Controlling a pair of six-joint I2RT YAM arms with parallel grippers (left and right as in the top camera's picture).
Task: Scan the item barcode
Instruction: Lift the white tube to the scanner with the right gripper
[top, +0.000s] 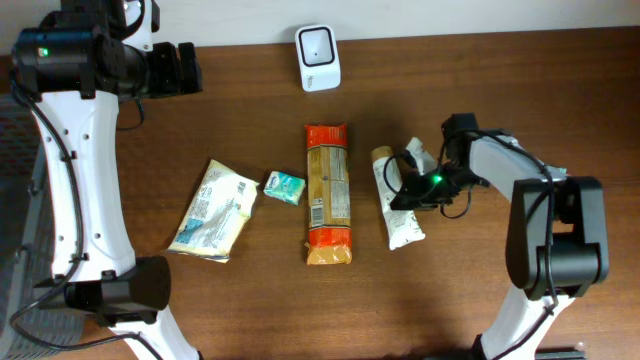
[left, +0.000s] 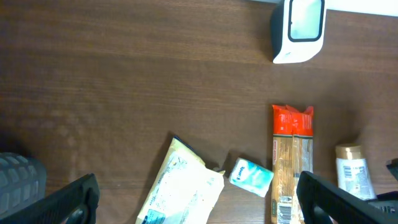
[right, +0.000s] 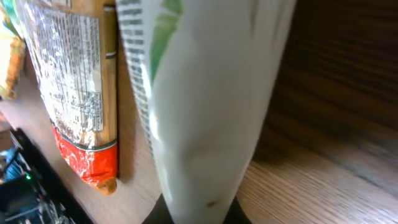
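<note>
A white tube (top: 403, 222) with a tan cap lies on the table right of centre. My right gripper (top: 404, 187) is shut across its middle. In the right wrist view the white tube (right: 205, 106) fills the frame between the dark fingertips of my right gripper (right: 198, 214), and black printed stripes run along its left edge. The white scanner (top: 318, 58) stands at the table's far edge and also shows as the scanner (left: 300, 28) in the left wrist view. My left gripper (top: 188, 68) hangs open at the far left, high over the table, holding nothing; in its own view my left gripper (left: 200, 200) spreads wide.
An orange pasta packet (top: 328, 195) lies just left of the tube. Further left are a small teal tissue pack (top: 284, 187) and a yellow-white pouch (top: 213, 210). Bare wood stretches between the scanner and the items.
</note>
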